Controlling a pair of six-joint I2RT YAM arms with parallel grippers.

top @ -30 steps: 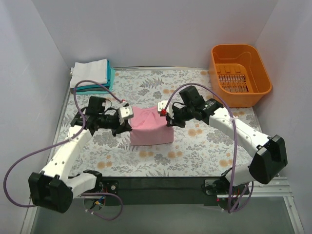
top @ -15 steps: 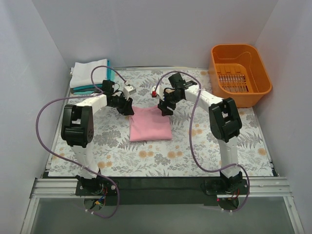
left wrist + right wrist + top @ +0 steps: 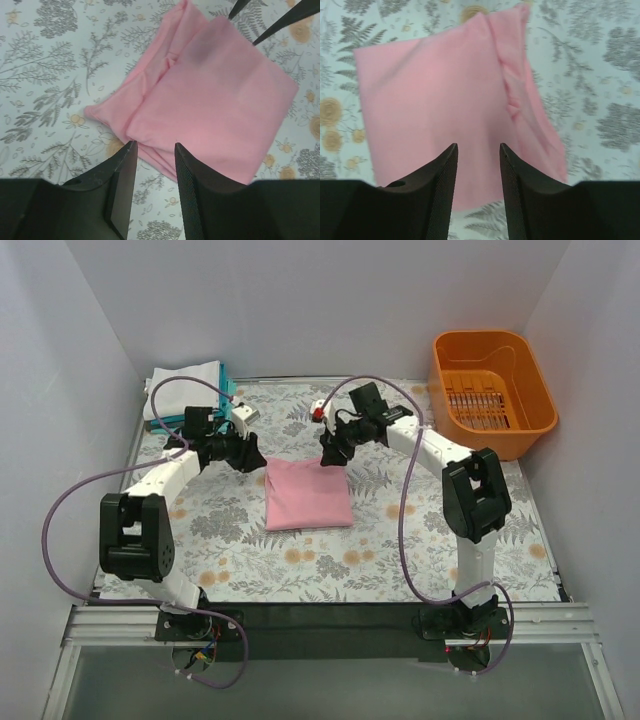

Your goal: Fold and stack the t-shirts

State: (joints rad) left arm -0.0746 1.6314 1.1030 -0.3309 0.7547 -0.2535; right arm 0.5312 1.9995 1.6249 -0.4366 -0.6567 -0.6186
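Note:
The light pink t-shirt lies folded into a rough square on the flowered table cloth; it also shows in the left wrist view and the right wrist view. My left gripper hovers just off its far left corner, open and empty. My right gripper hovers over its far right corner, open and empty. The white t-shirt lies folded on the teal t-shirt at the far left corner.
An orange plastic basket stands at the far right. White walls close the table on three sides. The arms' cables loop above the table on both sides.
Both grippers have let go of the pink shirt and drawn back toward the far side, above its far corners. The shirt now lies flat and folded.

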